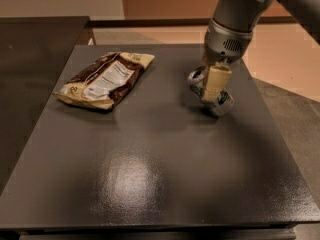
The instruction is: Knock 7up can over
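Note:
The 7up can (pixel 223 103) is on the dark grey table (pixel 150 164) at the far right. It leans steeply over to the left, its silver top pointing toward the bag and its base on the table. My gripper (pixel 213 88) comes down from the upper right and is closed on the can, covering its middle. The grey arm above it fills the top right corner.
A brown-and-cream snack bag (pixel 105 79) lies flat at the table's far left. A second dark table (pixel 30 59) stands to the left. The table's right edge is close to the can, with floor beyond it.

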`<state>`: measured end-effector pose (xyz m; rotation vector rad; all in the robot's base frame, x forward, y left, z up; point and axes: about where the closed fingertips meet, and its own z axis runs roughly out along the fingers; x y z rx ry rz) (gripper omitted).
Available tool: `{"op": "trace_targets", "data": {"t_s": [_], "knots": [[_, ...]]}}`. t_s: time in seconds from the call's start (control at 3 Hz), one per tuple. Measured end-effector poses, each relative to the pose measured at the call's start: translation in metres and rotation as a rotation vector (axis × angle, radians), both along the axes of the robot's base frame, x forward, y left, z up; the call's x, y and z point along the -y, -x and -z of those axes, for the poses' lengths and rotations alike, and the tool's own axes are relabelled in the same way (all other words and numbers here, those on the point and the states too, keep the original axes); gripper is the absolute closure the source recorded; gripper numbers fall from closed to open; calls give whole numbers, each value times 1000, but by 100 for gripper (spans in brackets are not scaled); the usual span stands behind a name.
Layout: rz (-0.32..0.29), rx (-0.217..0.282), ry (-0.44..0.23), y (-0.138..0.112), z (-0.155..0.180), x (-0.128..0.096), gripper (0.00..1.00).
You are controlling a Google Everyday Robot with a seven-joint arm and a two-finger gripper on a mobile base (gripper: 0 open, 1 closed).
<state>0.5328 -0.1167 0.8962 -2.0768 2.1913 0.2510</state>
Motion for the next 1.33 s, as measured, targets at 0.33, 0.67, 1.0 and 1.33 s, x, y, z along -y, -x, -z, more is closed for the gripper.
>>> {"op": "trace_targets", "data": {"t_s": [0.33,0.67,1.0,1.33], "knots": [[-66,6,72,7,3,-13,100],[-113,2,110,10,7,-27,81],[-148,2,141,10,13,-38,59],[-181,1,160,10,21,-45,35]]}}
